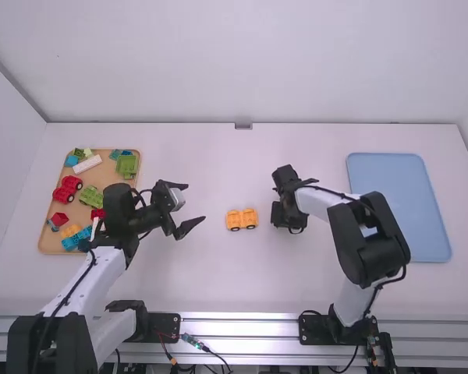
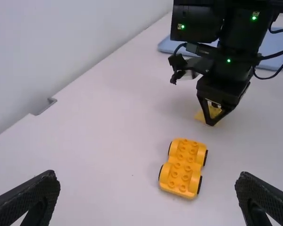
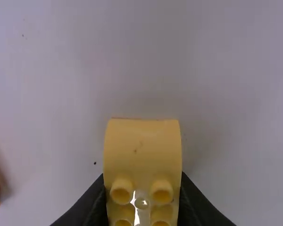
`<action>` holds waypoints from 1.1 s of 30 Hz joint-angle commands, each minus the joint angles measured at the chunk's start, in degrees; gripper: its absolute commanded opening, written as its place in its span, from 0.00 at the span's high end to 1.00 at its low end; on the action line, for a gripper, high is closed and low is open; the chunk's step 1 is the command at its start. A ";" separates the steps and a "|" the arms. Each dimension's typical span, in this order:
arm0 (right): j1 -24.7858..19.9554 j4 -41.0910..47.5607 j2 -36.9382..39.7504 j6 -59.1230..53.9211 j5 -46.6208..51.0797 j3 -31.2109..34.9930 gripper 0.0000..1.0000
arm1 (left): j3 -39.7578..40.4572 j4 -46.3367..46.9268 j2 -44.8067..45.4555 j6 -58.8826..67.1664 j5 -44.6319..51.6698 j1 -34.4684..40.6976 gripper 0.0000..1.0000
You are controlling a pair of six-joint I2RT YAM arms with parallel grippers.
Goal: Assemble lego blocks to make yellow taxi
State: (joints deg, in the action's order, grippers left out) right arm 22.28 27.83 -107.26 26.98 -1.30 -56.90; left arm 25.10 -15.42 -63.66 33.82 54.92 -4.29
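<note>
1. The wheeled base (image 1: 242, 219) stands on the table between the two grippers, just left of the right gripper (image 1: 280, 216), in the straight line from the left gripper (image 1: 196, 202) to it.
2. The wooden tray (image 1: 99, 176), bearing a red car (image 1: 67, 188), a green piece (image 1: 126, 165) and other bricks, lies well left of the left gripper; the left arm passes over its near right part.
3. The blue tray (image 1: 399, 206) lies well right of the right gripper.
4. The right arm bends leftward from its elbow, its gripper angled down, clamped on the yellow block (image 3: 142, 146); whether that block touches the table I cannot tell.
5. The left arm reaches away and rightward, its fingers wide apart, nothing between them.
</note>
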 commanded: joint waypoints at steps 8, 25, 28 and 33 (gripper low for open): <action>-0.33 1.31 -1.44 28.17 -0.39 -3.08 1.00 | -0.63 -0.33 -0.22 -0.29 1.37 0.11 0.01; -0.37 -14.36 -1.46 92.35 -0.15 2.54 0.84 | -0.63 -3.50 -0.22 -6.26 1.55 0.11 0.01; -0.57 -15.56 -1.44 91.49 0.00 3.32 0.65 | -0.63 -3.48 -0.22 -6.28 1.55 0.11 0.01; -2.10 -17.31 -1.29 79.93 -0.87 3.13 0.71 | -0.63 -3.48 -0.22 -6.28 1.57 0.11 0.01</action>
State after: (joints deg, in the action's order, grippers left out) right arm 21.23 10.44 -107.77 112.33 -1.85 -54.72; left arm 25.08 -18.76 -63.66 27.97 54.94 -4.29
